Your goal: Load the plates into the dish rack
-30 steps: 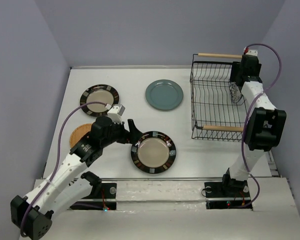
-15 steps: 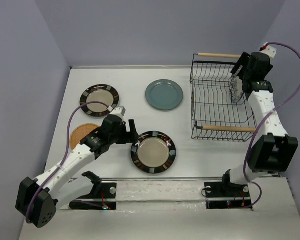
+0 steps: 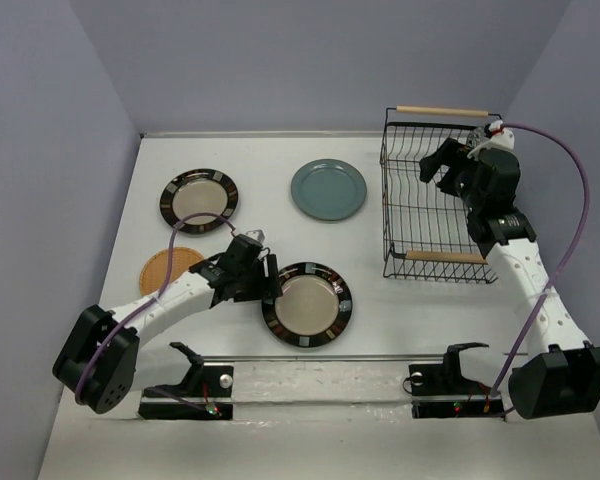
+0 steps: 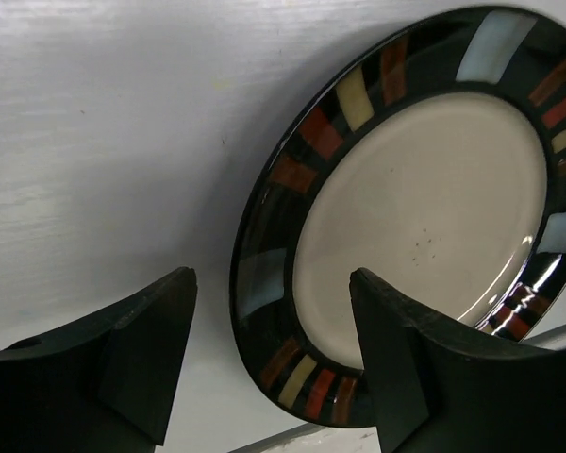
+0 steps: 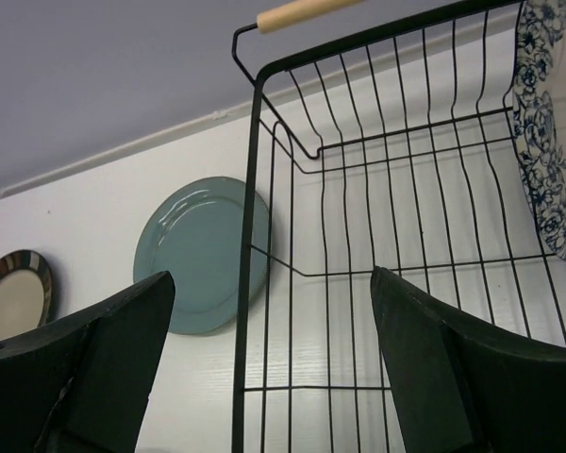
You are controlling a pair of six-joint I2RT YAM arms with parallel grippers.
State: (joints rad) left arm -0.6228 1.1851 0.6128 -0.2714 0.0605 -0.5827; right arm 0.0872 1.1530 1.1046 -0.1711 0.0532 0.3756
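A dark-rimmed plate (image 3: 307,304) with a beige centre lies flat at the near middle. My left gripper (image 3: 267,279) is open and low at its left edge. In the left wrist view the gripper (image 4: 274,363) straddles the plate's (image 4: 424,226) striped rim without closing on it. My right gripper (image 3: 436,166) is open and empty above the black wire dish rack (image 3: 400,215). The white-and-blue floral plate (image 5: 547,123) stands on edge in the rack (image 5: 255,189). The teal plate (image 3: 328,189), the second dark-rimmed plate (image 3: 199,197) and the orange-tan plate (image 3: 166,268) lie flat on the table.
The rack's wooden handles (image 3: 441,111) run along its far and near sides. The teal plate (image 5: 203,250) lies just left of the rack. The table's front edge rail (image 3: 330,358) is close to the near plate. Purple walls enclose the table.
My left gripper has dropped lower and reached in to the near plate's left rim. My right gripper has come off the floral plate and swung left over the rack.
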